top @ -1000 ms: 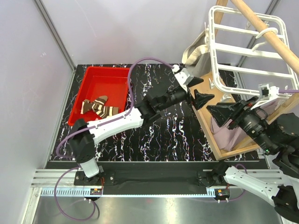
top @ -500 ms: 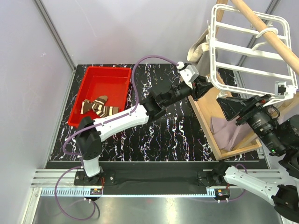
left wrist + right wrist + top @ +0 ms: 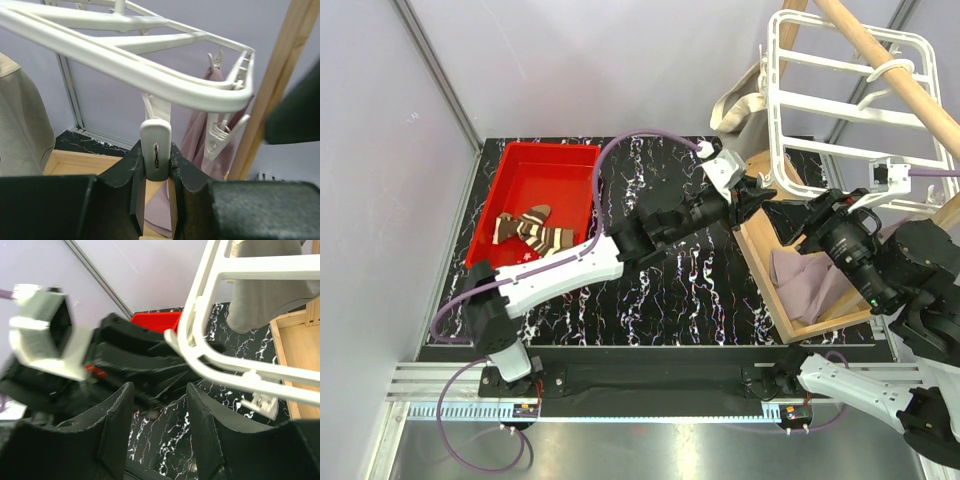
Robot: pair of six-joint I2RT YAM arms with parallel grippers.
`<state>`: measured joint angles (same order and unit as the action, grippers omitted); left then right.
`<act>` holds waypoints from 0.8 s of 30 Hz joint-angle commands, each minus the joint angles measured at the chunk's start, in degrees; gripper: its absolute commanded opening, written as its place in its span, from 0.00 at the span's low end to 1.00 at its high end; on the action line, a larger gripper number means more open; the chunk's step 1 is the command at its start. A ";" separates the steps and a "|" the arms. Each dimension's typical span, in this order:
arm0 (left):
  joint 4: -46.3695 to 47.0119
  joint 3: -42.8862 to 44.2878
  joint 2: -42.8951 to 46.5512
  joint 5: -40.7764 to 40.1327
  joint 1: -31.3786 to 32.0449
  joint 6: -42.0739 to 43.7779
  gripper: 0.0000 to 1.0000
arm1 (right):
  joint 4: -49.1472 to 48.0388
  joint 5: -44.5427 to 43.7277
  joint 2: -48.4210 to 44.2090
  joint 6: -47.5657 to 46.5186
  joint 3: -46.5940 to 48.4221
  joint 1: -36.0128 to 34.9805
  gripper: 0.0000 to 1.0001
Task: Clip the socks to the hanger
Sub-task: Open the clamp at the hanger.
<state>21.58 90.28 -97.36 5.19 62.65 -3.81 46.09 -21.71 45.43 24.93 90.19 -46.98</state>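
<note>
- The left gripper (image 3: 156,152) is pressed in on a small white clip (image 3: 155,132), one finger against each side, so it is pinching the clip and holds no fabric
- That clip dangles from the near rail of the hanger (image 3: 125,70), which hangs by its hook from the wooden pole (image 3: 880,55) above the right side of the tabletop (image 3: 670,290)
- The right gripper (image 3: 160,390) is spread with nothing between its fingers; it hovers just beside the hanger's corner
- Of the socks, a beige-grey sock (image 3: 735,100) hangs at the hanger's far left corner and a mauve sock (image 3: 200,135) hangs from a clip on the rail beyond
- The striped sock (image 3: 532,232) lies in the red tub (image 3: 545,165), well apart from the hanger
- Step in hand, as I judge it: squeezing a free clip open to take another sock; whether its mouth has parted, the views do not show
- Next move calls for a sock's cuff fed into that clip, yet neither gripper carries one, so one arm must fetch from the tub while the hanger may swing
</note>
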 commanded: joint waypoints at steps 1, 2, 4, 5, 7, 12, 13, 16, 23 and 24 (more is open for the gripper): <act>-1.01 -1.42 5.94 -4.31 1.77 2.23 0.00 | -2.84 -3.24 0.80 0.21 -0.63 -0.30 0.53; -1.45 -1.68 6.22 -4.57 2.21 2.58 0.00 | -2.58 -4.46 0.80 0.82 -0.81 -0.22 0.51; -2.86 -1.78 6.66 -4.92 3.26 3.28 0.00 | -3.28 -5.44 0.28 1.35 -1.77 -0.22 0.51; -3.39 -1.60 6.57 -5.10 3.70 3.46 0.00 | -3.80 -5.88 0.19 1.61 -2.12 -0.22 0.50; -5.40 -0.20 6.40 -6.06 4.93 5.04 0.00 | -4.07 -7.37 0.01 1.97 -2.56 -0.22 0.50; -7.43 1.21 4.90 -7.65 6.95 6.27 0.00 | -7.06 -9.13 -1.74 2.40 -4.41 -0.30 0.51; -7.61 1.56 4.81 -8.26 7.22 6.45 0.00 | -7.50 -9.83 -2.71 2.41 -4.76 -0.22 0.51; -8.05 2.62 4.20 -8.71 8.01 7.33 0.00 | -10.57 -11.24 -4.81 2.06 -7.13 -0.30 0.50; -10.16 6.30 2.70 -9.14 9.94 9.08 0.00 | -18.74 -8.79 -7.28 -1.46 -10.83 -0.22 0.56; -10.68 6.66 2.36 -9.41 10.38 9.17 0.00 | -19.36 -7.39 -7.55 -1.98 -10.91 -0.13 0.57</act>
<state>12.99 94.11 -94.17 -4.32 71.07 3.42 36.14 -28.62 37.93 25.47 79.53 -47.05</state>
